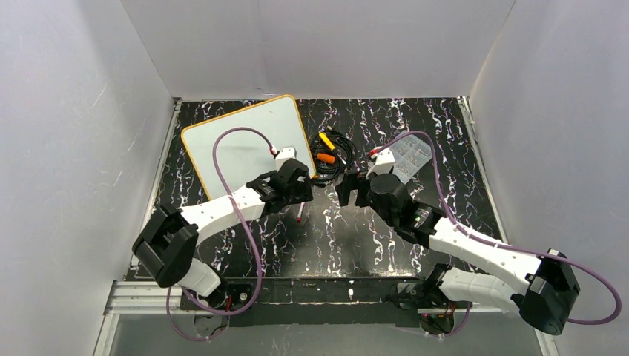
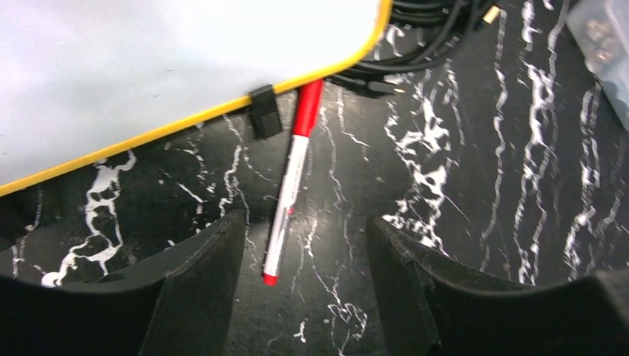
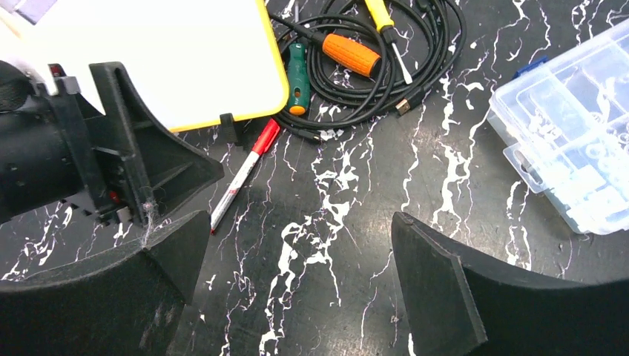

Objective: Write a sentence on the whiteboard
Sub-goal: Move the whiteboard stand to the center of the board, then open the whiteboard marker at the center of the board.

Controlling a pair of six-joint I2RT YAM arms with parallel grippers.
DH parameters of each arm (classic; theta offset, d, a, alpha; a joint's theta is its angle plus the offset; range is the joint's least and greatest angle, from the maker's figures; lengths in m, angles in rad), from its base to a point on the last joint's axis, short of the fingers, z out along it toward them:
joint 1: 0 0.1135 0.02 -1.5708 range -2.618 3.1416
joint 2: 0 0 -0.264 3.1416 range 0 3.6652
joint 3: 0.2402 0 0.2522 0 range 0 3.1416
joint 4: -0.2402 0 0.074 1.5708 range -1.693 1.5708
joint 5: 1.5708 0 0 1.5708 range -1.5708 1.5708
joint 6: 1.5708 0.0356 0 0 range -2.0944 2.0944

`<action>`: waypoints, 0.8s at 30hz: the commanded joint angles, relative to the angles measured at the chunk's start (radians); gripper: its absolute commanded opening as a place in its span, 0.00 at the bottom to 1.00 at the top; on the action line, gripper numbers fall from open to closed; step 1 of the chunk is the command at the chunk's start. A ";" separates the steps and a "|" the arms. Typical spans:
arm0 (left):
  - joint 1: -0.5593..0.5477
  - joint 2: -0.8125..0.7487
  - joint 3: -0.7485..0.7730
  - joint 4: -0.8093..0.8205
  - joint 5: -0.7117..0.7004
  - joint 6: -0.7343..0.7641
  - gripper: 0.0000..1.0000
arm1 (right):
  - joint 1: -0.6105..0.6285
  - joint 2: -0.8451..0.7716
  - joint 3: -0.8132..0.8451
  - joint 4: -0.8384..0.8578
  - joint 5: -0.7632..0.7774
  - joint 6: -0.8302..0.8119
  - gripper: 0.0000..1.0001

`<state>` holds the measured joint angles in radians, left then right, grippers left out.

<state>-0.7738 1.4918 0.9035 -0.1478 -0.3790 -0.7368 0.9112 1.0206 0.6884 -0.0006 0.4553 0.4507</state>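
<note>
Black bench [image 1: 386, 230] veined white, grey walls around. Overhead view alone gives the whole flat white whiteboard with yellow rim [image 1: 237, 144], far left, skewed. Wrist views detail a red-capped white marker [image 2: 291, 178] lying flat, cap at the board's rim, tail between the parted, empty left hand [image 2: 304, 245]. Right hand [image 3: 297, 252] spread wide, empty. Nearby: coiled black cables [image 3: 438, 44], clear plastic compartment box [image 3: 571, 141].

a black table [image 1: 334, 245] veined with white is carrying everything. the whiteboard [image 1: 245, 144] is lying flat at its far left, turned at an angle. 1 red-and-white marker [image 2: 291, 178] is lying on the bare top, its red cap reaching the board's yellow rim just beside a small black clip [image 2: 264, 111]. a coil of black cable [image 3: 438, 44] is sitting right of the board, with 3 screwdrivers, orange [image 3: 350, 53], green [image 3: 298, 78] and yellow [image 3: 380, 11], resting across it. a clear parts box [image 3: 571, 133] is lying further right.
</note>
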 commanded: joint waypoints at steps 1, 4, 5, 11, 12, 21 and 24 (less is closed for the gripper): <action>-0.001 -0.024 -0.008 -0.060 0.174 0.058 0.58 | 0.002 -0.003 -0.028 0.015 0.020 0.049 0.98; -0.005 -0.003 -0.028 -0.047 0.219 0.078 0.55 | 0.002 0.012 -0.030 0.019 -0.001 0.058 0.96; -0.008 0.015 -0.028 -0.053 0.214 0.095 0.55 | 0.002 0.014 -0.027 0.014 -0.008 0.061 0.95; -0.039 0.078 -0.009 -0.106 0.121 0.144 0.44 | 0.002 0.009 -0.035 0.007 -0.018 0.070 0.93; -0.046 0.089 -0.004 -0.109 0.104 0.152 0.44 | 0.002 0.007 -0.038 0.007 -0.014 0.070 0.93; -0.075 0.193 0.032 -0.178 0.024 0.142 0.18 | 0.002 -0.004 -0.051 0.002 0.011 0.080 0.93; -0.077 0.185 0.040 -0.195 0.026 0.120 0.01 | 0.002 -0.014 -0.056 0.002 0.028 0.080 0.93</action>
<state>-0.8440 1.6619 0.9360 -0.2638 -0.3202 -0.6033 0.9112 1.0355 0.6464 -0.0082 0.4435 0.5213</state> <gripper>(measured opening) 0.110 0.933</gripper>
